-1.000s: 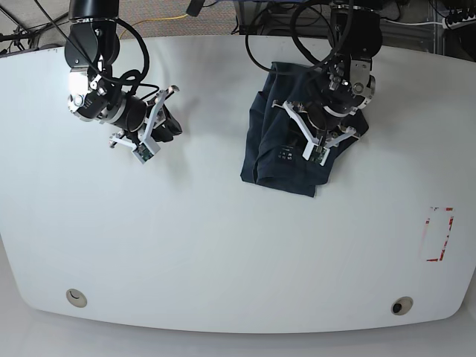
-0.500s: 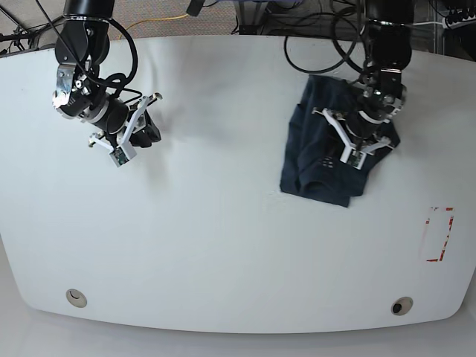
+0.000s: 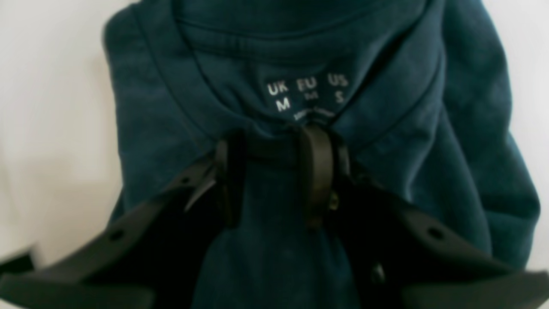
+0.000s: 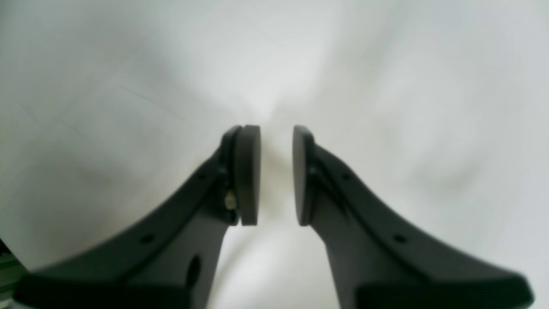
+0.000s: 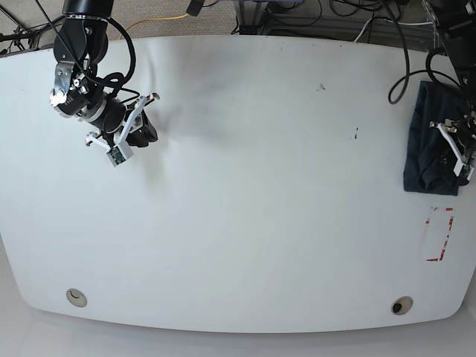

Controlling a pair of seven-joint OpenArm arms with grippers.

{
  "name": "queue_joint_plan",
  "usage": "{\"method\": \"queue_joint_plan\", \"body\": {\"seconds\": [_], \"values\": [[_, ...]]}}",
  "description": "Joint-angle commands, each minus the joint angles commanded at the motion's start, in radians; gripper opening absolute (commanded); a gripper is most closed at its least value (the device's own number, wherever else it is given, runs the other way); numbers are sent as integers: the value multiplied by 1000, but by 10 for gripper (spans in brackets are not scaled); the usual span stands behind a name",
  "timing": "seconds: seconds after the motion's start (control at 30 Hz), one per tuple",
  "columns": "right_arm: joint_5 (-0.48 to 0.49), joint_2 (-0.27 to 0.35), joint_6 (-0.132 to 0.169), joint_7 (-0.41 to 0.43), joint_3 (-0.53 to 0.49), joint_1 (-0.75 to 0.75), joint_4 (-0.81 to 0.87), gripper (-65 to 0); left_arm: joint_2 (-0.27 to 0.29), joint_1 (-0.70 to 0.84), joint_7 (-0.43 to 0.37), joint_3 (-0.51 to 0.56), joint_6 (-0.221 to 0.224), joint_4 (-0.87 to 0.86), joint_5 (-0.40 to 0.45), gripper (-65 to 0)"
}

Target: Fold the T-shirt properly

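Note:
The dark navy T-shirt [image 5: 420, 149] lies bunched in a small folded bundle at the table's far right edge. In the left wrist view its collar and size label [image 3: 306, 92] face the camera. My left gripper [image 3: 274, 171] [image 5: 461, 152] is shut on a ridge of cloth just below the collar, with dark fingers [image 3: 315, 171] pressed into the fabric. My right gripper [image 5: 137, 134] hangs over bare white table at the far left, well away from the shirt. Its pads [image 4: 248, 171] stand a narrow gap apart with nothing between them [image 4: 276, 171].
A red-marked rectangle [image 5: 439, 234] sits on the table just in front of the shirt. Two round holes [image 5: 76, 297] [image 5: 401, 306] lie near the front edge. Cables run along the back edge [image 5: 312, 15]. Small dark specks [image 5: 356, 134] dot the white table [image 5: 245, 208].
My left arm has dragged the T-shirt from the back middle of the table to its far right edge. The right arm has drifted slightly to the left.

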Motion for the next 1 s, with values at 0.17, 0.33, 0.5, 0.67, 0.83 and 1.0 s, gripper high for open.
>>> {"method": "queue_joint_plan", "body": {"seconds": [0.17,0.33,0.5,0.67,0.83,1.0], "values": [[0,0,0,0,0,0,0,-528,-55,-43,0,-35,0,-17,0,-456],[-9,-2,0,6,-2,2,2,-528,-63,-83,8,-49,0,43,0,-457],[-17,-2,0,12,15,8,20,-528,0,-80,8,-44,0,230,5,-458],[-169,-34,-1,141,32,-20,63,-528,118,11,-51,-32,0,440,5,-460],[-396,-138,-10,400,78,-69,63,-528,279,130,-310,29,97,569,8,-460],[-517,-230,-4,617,199,-120,43,-528,379,253,-411,87,211,677,8,-458]]}}
